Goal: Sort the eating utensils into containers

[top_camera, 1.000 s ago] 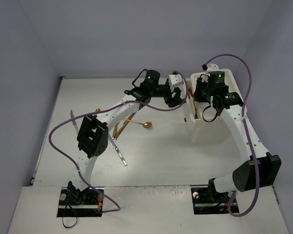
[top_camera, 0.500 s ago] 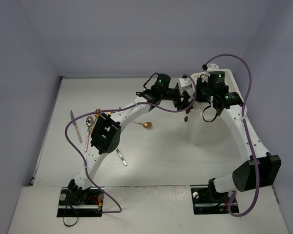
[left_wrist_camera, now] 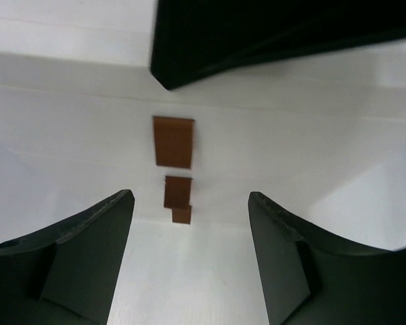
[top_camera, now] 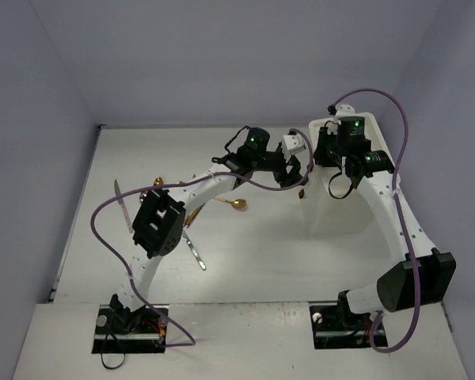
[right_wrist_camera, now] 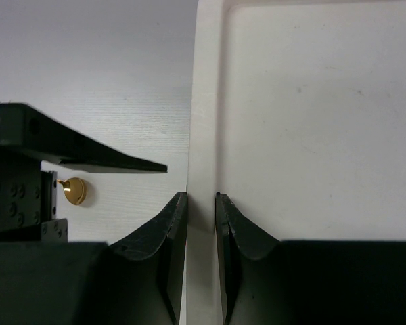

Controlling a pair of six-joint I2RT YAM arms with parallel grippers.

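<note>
Left gripper [left_wrist_camera: 189,203]: jaws wide apart, nothing between them. It hangs just off the left face of the drawer unit [top_camera: 334,215], pointing at the stacked brown handles [left_wrist_camera: 174,141]; no contact shows.

Eating utensils: some in a drawer of the unit, the rest on the table [top_camera: 253,253], to the left of that gripper and apart from it. From the left:
- pink-purple knife [top_camera: 124,205], farthest left, well apart from the gripper;
- gold pieces [top_camera: 191,212], partly hidden under the left arm [top_camera: 210,182]; their kind cannot be told;
- silver utensil [top_camera: 195,250], lying slantwise, nearer the arm bases;
- gold spoon [top_camera: 237,203], the nearest to the gripper, on its near left side, not touching it.

Drawer unit: white, boxy, on the right part of the table, with a recessed top. Whether any drawer stands out cannot be told.

Right gripper [right_wrist_camera: 201,200]: jaws narrow, pinched on the left rim of the unit's recessed top, one finger outside the wall and one inside the recess. The gold spoon's bowl shows well off to its left.
</note>
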